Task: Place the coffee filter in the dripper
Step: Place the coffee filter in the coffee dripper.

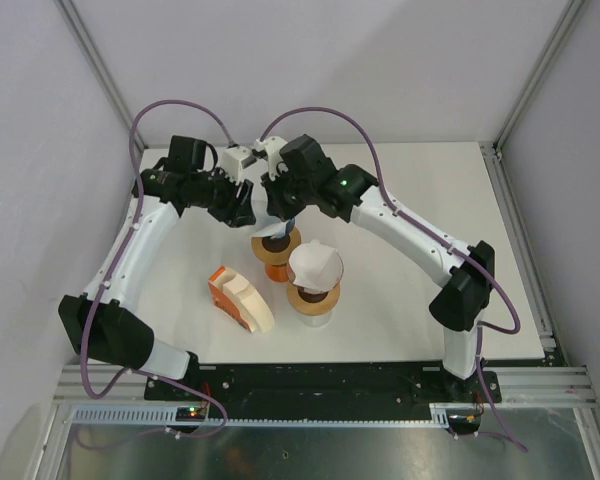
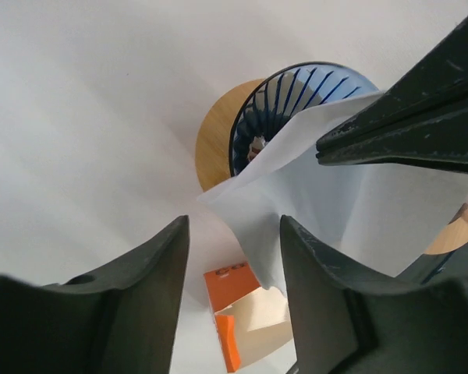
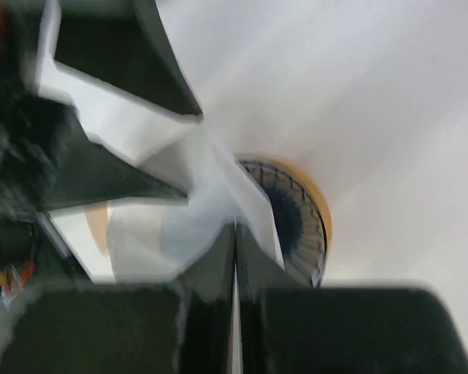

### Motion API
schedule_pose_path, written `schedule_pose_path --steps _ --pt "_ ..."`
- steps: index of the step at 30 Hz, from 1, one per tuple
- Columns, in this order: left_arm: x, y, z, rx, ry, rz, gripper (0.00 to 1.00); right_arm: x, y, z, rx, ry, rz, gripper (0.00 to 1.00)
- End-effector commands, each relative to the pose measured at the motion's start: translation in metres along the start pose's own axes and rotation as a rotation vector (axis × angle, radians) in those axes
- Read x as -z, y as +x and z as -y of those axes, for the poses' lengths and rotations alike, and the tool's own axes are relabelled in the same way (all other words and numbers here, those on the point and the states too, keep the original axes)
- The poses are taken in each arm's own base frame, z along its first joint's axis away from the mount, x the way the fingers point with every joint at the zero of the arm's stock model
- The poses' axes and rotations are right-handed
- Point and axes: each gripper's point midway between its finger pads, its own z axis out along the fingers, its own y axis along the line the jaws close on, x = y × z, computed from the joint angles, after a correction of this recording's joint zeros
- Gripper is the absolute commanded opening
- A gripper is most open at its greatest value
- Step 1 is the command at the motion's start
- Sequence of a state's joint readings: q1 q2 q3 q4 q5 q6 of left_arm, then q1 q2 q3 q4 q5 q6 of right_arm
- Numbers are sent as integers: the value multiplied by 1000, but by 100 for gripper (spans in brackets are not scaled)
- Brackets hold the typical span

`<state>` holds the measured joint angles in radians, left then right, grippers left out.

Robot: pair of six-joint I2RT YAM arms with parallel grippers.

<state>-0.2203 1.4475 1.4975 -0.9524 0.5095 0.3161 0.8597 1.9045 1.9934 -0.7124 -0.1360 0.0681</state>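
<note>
A white paper coffee filter (image 2: 327, 202) hangs just above a dark ribbed dripper (image 2: 296, 101) on a wooden collar. My right gripper (image 3: 235, 226) is shut on the filter (image 3: 210, 171), right over the dripper (image 3: 296, 226). My left gripper (image 2: 234, 226) is open beside it, and a corner of the filter reaches between its fingers without being clamped. In the top view both grippers, left (image 1: 242, 210) and right (image 1: 280, 205), meet over this dripper (image 1: 277, 252) at the table's middle. The right wrist view is blurred.
A second dripper (image 1: 315, 295) with a white filter seated in it stands just right of and nearer than the first. An orange box of filters (image 1: 238, 298) lies to the near left and also shows in the left wrist view (image 2: 242, 296). Frame posts stand at the table's far corners.
</note>
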Motion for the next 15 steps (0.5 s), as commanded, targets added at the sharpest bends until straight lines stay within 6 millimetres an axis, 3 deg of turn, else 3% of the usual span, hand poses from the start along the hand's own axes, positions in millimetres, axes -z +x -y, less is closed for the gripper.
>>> schedule_pose_path --steps 1,10,15 --pt "24 -50 10 -54 59 201 57 0 46 7 26 23 -164 0" --pt "34 -62 9 -55 76 241 59 8 50 13 48 67 -189 0" --pt "21 -49 6 -28 89 200 57 6 36 5 111 36 -142 0"
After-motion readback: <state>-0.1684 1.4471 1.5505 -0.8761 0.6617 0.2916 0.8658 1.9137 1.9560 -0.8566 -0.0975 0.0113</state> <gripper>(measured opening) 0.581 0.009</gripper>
